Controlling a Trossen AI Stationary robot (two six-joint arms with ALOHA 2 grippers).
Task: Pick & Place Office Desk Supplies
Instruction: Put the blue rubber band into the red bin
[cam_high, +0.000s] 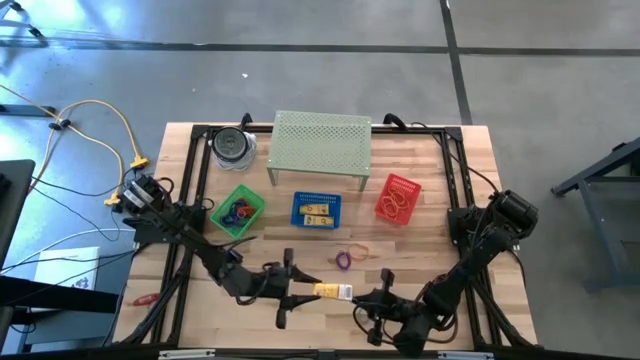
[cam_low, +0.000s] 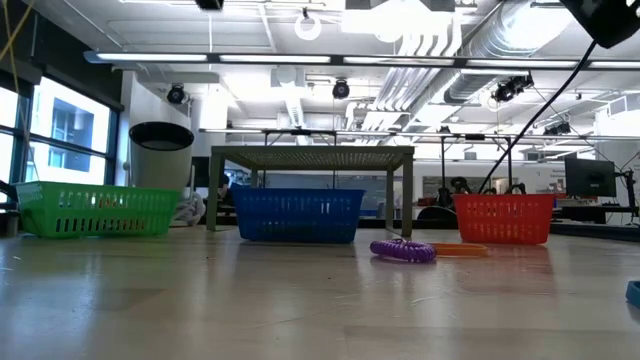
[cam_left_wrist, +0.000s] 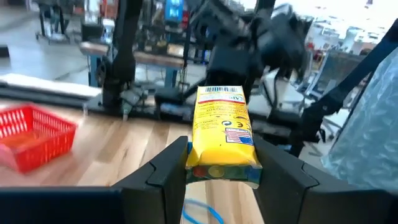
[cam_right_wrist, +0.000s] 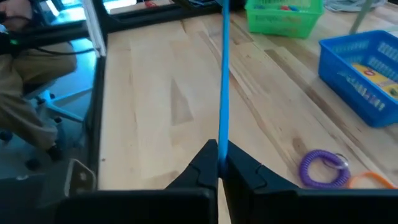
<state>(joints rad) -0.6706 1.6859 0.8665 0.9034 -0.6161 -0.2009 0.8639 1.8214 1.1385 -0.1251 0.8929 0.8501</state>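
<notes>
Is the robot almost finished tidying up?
Partly. The green basket, blue basket and red basket already hold things. The left gripper holds a yellow packet; the right gripper pinches a blue band. A purple coil and orange band remain.

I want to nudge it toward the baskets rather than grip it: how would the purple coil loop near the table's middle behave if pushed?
The purple coil loop lies flat, so it would probably slide, not roll. Its spiral turns, clearer in the right wrist view, suggest it is springy and may squash or kink. It looks light, so it could skid into the orange band beside it.
</notes>
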